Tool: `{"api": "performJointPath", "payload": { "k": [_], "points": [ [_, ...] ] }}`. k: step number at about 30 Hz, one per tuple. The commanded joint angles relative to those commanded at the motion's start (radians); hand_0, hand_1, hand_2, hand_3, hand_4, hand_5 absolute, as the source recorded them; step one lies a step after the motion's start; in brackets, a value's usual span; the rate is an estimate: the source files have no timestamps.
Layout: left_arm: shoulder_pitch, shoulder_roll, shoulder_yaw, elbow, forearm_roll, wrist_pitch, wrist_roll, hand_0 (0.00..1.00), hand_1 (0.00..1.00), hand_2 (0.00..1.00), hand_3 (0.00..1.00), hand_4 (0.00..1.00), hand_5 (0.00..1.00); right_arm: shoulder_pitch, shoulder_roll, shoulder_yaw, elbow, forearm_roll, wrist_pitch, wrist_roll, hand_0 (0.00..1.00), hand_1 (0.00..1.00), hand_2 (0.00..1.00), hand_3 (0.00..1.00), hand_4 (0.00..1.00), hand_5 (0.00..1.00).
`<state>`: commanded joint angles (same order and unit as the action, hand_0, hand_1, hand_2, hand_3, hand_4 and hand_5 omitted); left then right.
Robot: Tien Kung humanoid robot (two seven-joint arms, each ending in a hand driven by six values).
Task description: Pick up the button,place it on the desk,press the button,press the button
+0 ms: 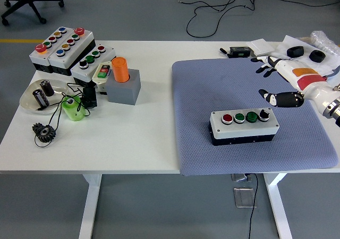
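A white rectangular table (133,138) stands on a grey floor (143,16), where black cables (223,8) trail at the top and a black office chair (26,2) sits in the far left corner. A blue-grey textured mat (212,90) covers the table's right half, reaching its near edge.

On the mat, toward its near side, lies the white button box with a black base (243,126), flat and with its long side roughly parallel to the table's edge. Its top carries a red button, two green buttons and a black knob in a row.

The right hand (284,82), white with black fingers, comes in from the right edge and hovers above the mat beyond and to the right of the box, well apart from it. Its fingers (263,69) are spread loosely, the thumb pointing left, and it holds nothing.

On the bare left part of the table sit two larger white button boxes (61,48), a grey block holding an orange cylinder (121,69), a clear dish (37,98) with small dark parts, a green round object (71,109) and a black gear (43,131). At the far right corner lie white sheets (297,45) with small black items on them.
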<state>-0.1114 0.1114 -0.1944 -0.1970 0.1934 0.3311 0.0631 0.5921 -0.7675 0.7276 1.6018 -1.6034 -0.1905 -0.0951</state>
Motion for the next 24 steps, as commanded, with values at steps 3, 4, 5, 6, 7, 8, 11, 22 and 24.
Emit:
{"api": "performJointPath", "payload": {
  "k": [3,4,5,6,7,8,11,22,24],
  "points": [
    [0.001,-0.001,0.003,0.0,-0.001,0.0,0.001,0.602,0.541,0.502,0.454,0.279,0.984,-0.007,0.001,-0.035,0.028,0.003,0.013,-0.025,0.229,0.002,0.132,0.715,0.475,0.002],
    [0.001,-0.001,0.004,0.0,-0.002,-0.001,0.001,0.602,0.541,0.502,0.454,0.279,0.984,-0.007,0.001,-0.041,0.031,0.003,0.014,-0.028,0.229,0.002,0.132,0.715,0.475,0.002],
    [0.001,-0.001,0.005,0.0,0.0,0.0,0.002,0.602,0.541,0.502,0.453,0.28,0.984,-0.006,0.001,-0.054,0.037,0.002,0.017,-0.031,0.174,0.002,0.103,0.747,0.434,0.002],
    [0.001,-0.001,0.005,0.0,0.0,0.0,0.002,0.602,0.541,0.502,0.453,0.28,0.984,-0.005,0.002,-0.062,0.042,0.001,0.019,-0.033,0.174,0.002,0.103,0.747,0.434,0.002],
    [0.002,-0.001,0.006,0.0,-0.001,0.0,0.002,0.602,0.541,0.502,0.453,0.28,0.984,-0.006,0.002,-0.069,0.046,0.0,0.019,-0.035,0.174,0.002,0.103,0.747,0.434,0.002],
    [0.002,-0.001,0.007,0.0,-0.001,0.0,0.002,0.602,0.541,0.502,0.453,0.28,0.984,-0.006,0.003,-0.073,0.049,-0.002,0.02,-0.037,0.174,0.002,0.103,0.747,0.434,0.002],
    [0.004,-0.001,0.01,0.001,-0.004,0.0,0.002,0.602,0.541,0.502,0.454,0.28,0.982,0.001,0.007,-0.102,0.056,-0.014,0.026,-0.047,0.116,0.002,0.082,0.76,0.339,0.002],
    [0.009,0.0,0.021,0.001,-0.005,0.0,0.004,0.602,0.54,0.502,0.453,0.28,0.982,0.018,0.028,-0.175,0.028,-0.039,0.063,-0.063,0.11,0.002,0.081,0.763,0.327,0.002],
    [0.01,0.0,0.021,0.001,-0.006,0.0,0.004,0.601,0.541,0.502,0.454,0.28,0.982,0.017,0.031,-0.175,0.023,-0.039,0.063,-0.063,0.11,0.002,0.082,0.764,0.308,0.002]
  ]
}}
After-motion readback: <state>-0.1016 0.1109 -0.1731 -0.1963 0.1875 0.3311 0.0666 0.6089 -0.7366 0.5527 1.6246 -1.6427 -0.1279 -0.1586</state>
